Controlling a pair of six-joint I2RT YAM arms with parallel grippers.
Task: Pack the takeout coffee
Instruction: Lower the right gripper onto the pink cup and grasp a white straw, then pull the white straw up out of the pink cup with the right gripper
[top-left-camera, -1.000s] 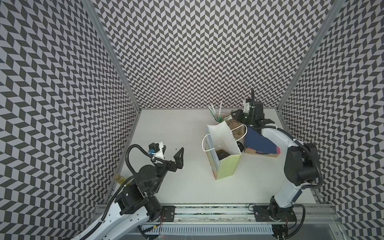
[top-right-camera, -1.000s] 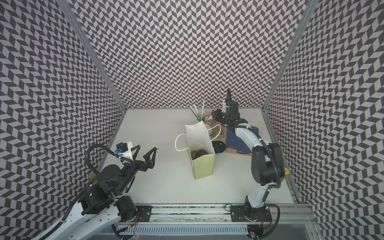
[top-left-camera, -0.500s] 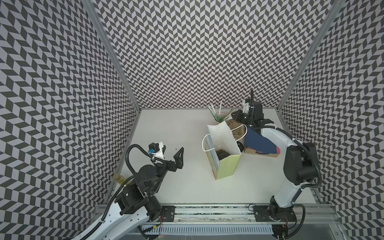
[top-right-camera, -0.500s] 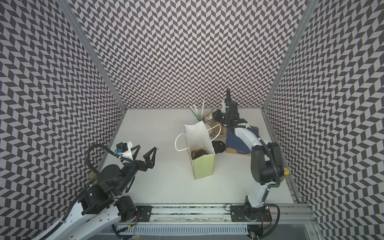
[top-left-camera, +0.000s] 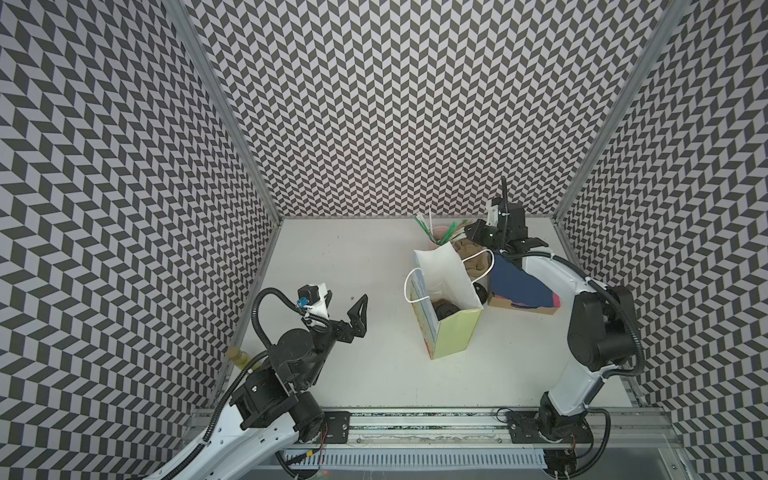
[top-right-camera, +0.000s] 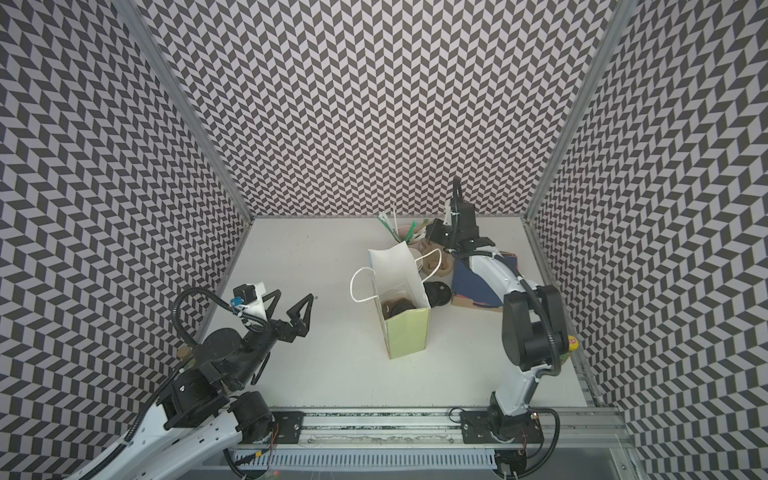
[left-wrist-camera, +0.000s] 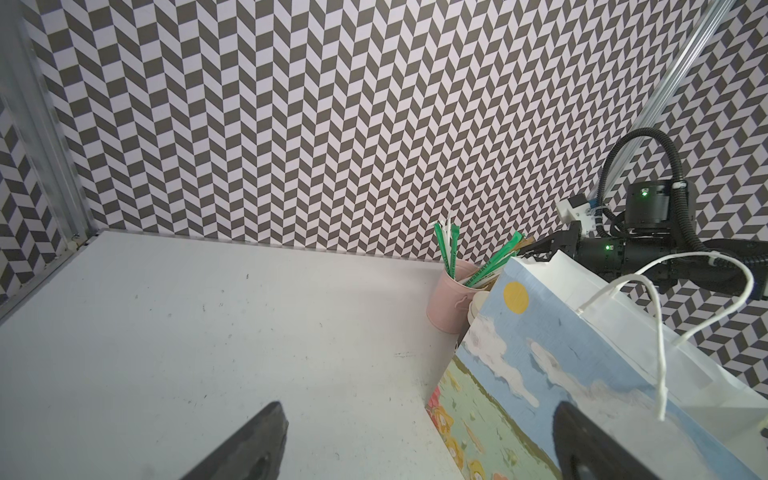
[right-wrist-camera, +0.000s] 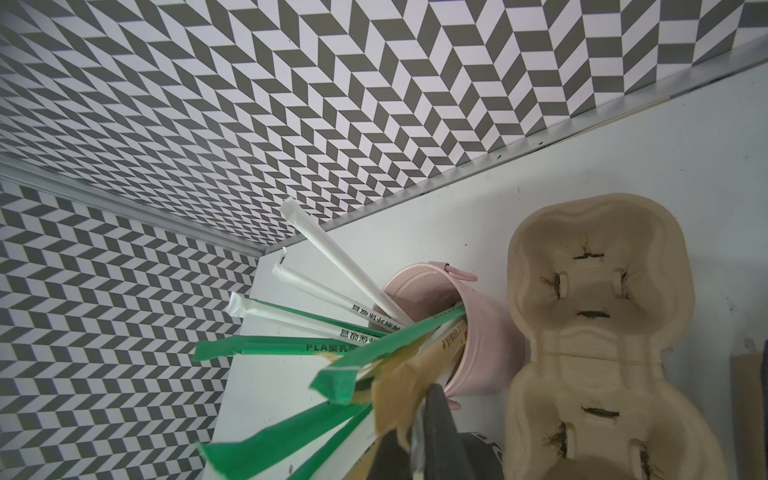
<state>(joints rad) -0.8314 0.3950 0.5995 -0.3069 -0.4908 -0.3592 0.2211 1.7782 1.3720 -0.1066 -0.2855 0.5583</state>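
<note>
My right claw (right-wrist-camera: 417, 436) is clenched on the crumpled end of a tan straw (right-wrist-camera: 399, 386). It is a kraft-paper sleeve whose length slants from my fingertips down into the pink cup (right-wrist-camera: 486, 332) just ahead. More straws (right-wrist-camera: 266, 347) in glossy green and white wrappers fan out of that smooth-walled cup, leaning my way. Just beside the cup lies the carrier (right-wrist-camera: 590, 332), rough moulded pulp with round wells and slit tabs. What matters next lies the other way, behind the claw and back toward my own base. There stands the bag (top-left-camera: 455, 332), of stiff paper, white inside and pale green on its narrow side, with white cord handles and its mouth open upward. Down in it I make out the coffee cup (top-left-camera: 445, 309) as a black round lid. A second dark round lid (top-right-camera: 436, 293) sits just outside the bag wall, between it and the blue box (top-left-camera: 515, 282); whether a cup is under it I cannot tell. I judge the straw must be drawn out along its own length, then carried back over the bag mouth. My right claw is the nearer one. My left claw (top-right-camera: 291, 299) hangs released, fingers spread wide, over the bare table (top-left-camera: 353, 257) beyond the bag.
</note>
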